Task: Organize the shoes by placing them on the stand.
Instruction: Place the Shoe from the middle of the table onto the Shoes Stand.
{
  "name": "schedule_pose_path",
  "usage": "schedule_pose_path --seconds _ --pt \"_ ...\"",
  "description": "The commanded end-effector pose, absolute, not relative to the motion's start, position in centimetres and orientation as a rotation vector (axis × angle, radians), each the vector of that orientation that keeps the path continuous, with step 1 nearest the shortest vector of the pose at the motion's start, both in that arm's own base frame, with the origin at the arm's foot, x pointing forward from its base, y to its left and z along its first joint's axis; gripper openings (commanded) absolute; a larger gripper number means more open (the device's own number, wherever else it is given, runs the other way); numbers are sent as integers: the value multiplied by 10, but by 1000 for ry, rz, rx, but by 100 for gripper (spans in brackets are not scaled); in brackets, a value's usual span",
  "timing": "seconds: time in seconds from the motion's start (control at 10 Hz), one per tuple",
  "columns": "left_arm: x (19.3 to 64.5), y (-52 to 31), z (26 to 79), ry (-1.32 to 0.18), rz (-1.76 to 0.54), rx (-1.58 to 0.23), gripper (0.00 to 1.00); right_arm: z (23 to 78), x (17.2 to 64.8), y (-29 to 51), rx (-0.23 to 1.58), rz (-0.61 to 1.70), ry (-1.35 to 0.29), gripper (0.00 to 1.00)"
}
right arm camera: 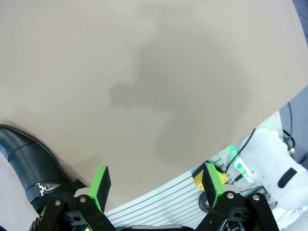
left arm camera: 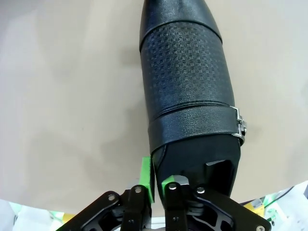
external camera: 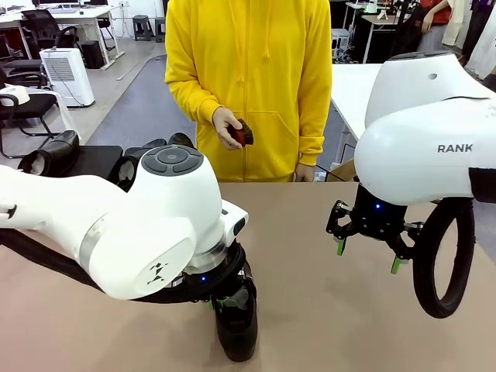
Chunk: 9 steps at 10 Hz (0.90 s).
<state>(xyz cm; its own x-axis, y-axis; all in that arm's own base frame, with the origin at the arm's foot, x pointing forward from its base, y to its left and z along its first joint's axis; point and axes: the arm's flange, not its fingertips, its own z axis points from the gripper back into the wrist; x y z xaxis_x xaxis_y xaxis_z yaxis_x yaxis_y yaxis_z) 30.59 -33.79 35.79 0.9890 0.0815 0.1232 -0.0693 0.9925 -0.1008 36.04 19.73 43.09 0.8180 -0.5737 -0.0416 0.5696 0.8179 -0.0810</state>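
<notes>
Left gripper [left arm camera: 158, 185] fingers clenched on the heel collar of a black dress shoe [left arm camera: 187, 91] at the bench's [external camera: 310, 232] near edge. Right gripper [external camera: 370, 248] fingers released. The thin collar hold may slip when lifted toward the stand [external camera: 89, 159].

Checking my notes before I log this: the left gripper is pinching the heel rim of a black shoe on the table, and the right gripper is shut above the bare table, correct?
Not quite. The right gripper is open, pads spread wide, as the right wrist view shows. The left gripper does pinch the black shoe.
</notes>
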Motion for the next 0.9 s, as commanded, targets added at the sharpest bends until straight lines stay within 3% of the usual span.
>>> schedule_pose_path --seconds 0.0,0.4,0.8 --pt "309 -338 355 -130 62 -82 0 433 362 193 -76 -593 54 100" --pt "306 -333 368 -92 13 -79 0 433 362 193 -76 -593 54 100" --pt "309 -269 474 -178 -292 -219 0 433 362 193 -76 -593 54 100"
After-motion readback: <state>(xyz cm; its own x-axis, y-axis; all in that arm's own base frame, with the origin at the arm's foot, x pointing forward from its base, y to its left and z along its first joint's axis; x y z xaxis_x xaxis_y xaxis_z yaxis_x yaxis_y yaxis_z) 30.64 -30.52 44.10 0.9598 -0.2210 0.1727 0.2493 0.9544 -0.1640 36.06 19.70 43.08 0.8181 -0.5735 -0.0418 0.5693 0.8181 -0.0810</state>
